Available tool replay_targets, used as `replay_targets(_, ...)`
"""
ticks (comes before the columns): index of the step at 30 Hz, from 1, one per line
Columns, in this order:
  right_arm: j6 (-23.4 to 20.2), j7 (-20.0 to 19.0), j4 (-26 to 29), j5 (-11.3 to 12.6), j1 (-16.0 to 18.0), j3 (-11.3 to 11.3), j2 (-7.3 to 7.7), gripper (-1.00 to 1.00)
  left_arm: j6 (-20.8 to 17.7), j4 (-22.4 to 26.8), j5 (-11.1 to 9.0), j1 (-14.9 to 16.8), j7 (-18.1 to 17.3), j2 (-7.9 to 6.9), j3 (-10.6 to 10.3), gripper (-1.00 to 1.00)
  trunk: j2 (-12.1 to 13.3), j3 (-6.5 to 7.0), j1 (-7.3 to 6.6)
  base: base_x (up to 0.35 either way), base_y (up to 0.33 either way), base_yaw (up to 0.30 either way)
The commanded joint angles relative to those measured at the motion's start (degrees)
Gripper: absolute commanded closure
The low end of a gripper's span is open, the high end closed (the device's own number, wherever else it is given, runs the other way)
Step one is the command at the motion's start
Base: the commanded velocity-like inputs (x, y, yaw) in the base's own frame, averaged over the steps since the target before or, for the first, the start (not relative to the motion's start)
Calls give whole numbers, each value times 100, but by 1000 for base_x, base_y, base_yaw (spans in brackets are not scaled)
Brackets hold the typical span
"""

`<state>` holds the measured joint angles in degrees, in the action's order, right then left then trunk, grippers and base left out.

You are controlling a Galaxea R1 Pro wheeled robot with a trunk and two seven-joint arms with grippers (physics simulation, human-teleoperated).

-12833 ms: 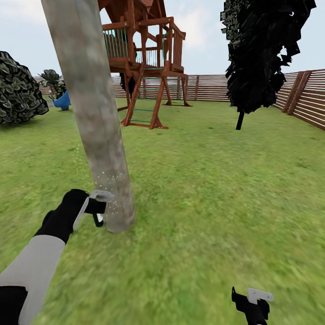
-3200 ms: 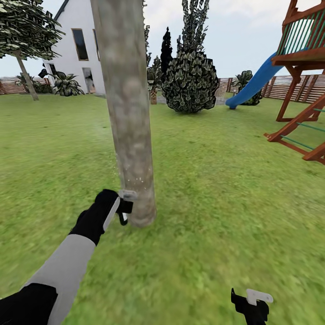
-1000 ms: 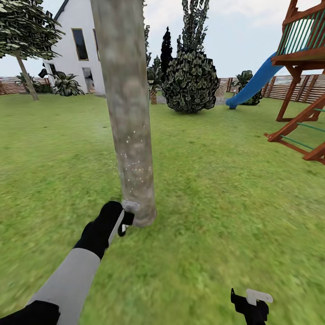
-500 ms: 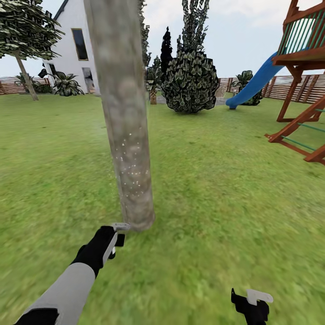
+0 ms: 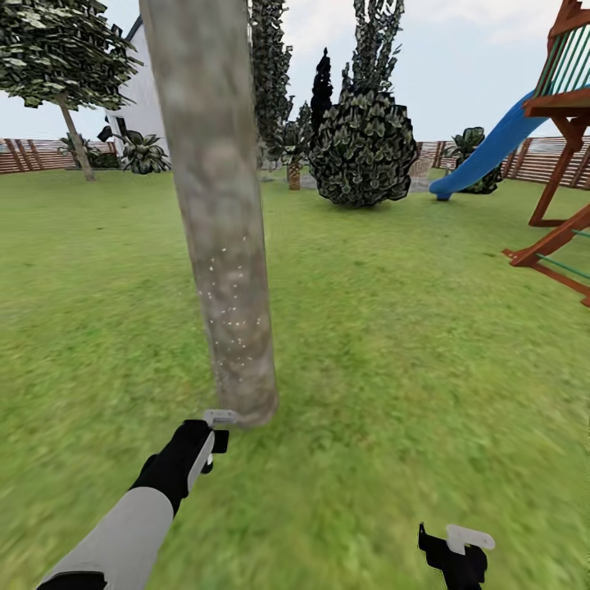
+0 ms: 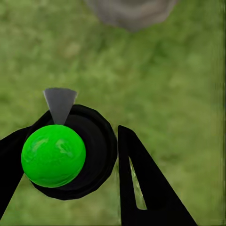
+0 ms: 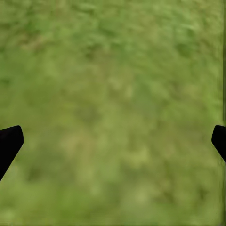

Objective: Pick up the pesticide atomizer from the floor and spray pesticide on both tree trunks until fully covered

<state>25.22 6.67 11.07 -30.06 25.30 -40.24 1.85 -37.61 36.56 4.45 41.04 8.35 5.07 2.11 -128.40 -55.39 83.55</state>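
The thick pale grey-beige tree trunk (image 5: 220,246) rises from the lawn just left of centre in the head view, with white specks on its lower part. My left gripper (image 5: 211,432) hangs low beside the trunk's base, shut on the pesticide atomizer (image 5: 220,441). In the left wrist view the atomizer (image 6: 70,153) is a black round body with a green cap and a grey nozzle, held between the black fingers (image 6: 141,188), and the trunk's foot (image 6: 129,12) lies beyond it. A second tree (image 5: 61,57) stands far back left. My right gripper (image 5: 460,551) is open over bare grass.
A dark round bush (image 5: 365,152) and tall thin trees stand at the back centre. To the right are a blue slide (image 5: 483,156) and a wooden play tower (image 5: 557,238). A slatted fence (image 5: 33,154) and a white house (image 5: 147,98) close the back left.
My left gripper, with the atomizer, is in about the same place as before, by the trunk's foot. The whole head view has shifted, so the camera has turned somewhat left. The right arm is unchanged.
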Motion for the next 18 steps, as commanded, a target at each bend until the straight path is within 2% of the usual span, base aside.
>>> replay_targets(1,0,0,-1,0,1,-1,0,-100,0,0,4,0,0,2,0,100,0,0,0,138,-268,2)
replay_targets(6,0,1,-3,0,1,3,0,-100,0,39,4,-1,1,5,0,100,0,0,0,99,-270,4)
replay_targets(13,0,1,-5,0,-1,7,0,-100,6,51,4,-3,4,12,0,100,0,0,0,2,-276,223)
replay_targets(18,0,1,-4,0,1,1,0,-100,5,60,4,-2,6,12,0,100,0,0,0,0,-276,27)
